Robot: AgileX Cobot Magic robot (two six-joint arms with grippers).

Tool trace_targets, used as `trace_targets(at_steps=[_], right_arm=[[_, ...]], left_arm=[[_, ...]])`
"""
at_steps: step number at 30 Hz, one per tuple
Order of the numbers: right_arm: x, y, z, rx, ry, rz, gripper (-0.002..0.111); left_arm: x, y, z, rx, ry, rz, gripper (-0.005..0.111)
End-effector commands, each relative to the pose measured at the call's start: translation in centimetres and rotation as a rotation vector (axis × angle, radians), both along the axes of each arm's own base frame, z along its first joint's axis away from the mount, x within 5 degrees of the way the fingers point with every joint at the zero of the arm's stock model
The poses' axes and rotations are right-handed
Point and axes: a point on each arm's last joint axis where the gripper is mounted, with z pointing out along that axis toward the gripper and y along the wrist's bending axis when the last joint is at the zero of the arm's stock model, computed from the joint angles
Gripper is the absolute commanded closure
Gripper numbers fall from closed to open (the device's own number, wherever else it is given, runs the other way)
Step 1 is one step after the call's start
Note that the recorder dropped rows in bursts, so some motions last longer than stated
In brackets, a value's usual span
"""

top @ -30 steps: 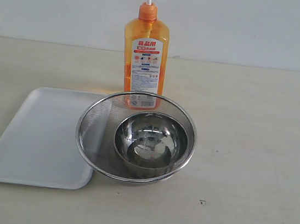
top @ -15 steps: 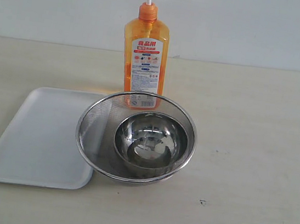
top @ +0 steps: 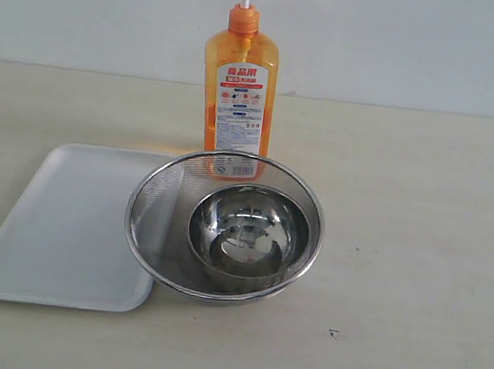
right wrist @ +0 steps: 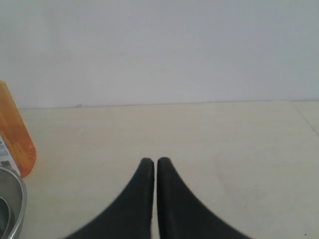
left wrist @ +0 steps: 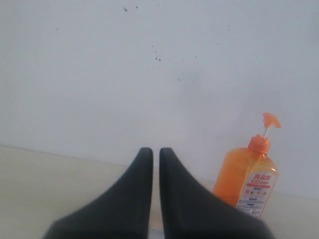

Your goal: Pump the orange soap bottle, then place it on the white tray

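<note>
Grippers first: left gripper (left wrist: 155, 151) has its fingers pinched together with only a thin slit between them, holding nothing and touching nothing. Right gripper (right wrist: 155, 160) is the same, closed on air over the table (right wrist: 224, 139). I see the orange soap bottle (top: 236, 101) upright on the table, apart from both, pump head up with white stem showing. It stands just behind the steel mesh strainer (top: 157, 193), which holds a steel bowl (top: 245, 230). Strainer overlaps the right edge of the white tray (top: 60, 224); bottle is off the tray.
</note>
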Motion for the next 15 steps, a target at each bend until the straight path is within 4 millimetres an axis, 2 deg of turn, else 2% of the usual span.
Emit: trace_targets(at_steps=[1,8,15], right_arm=[[0.8,0.3,0.0,-0.015,0.031,0.043,0.108],[2.3,0.8,2.1,-0.039,0.052,0.108,0.108],[3.6,0.9,3.7,-0.072,0.044,0.122,0.108]], left_arm=[[0.6,0.0,0.2,-0.051,-0.003,0.007,0.102],[2.8,-0.1,-0.8,-0.036,0.125,0.010,0.102],[5.1,-0.2,-0.5,-0.023,0.196,0.011,0.102]])
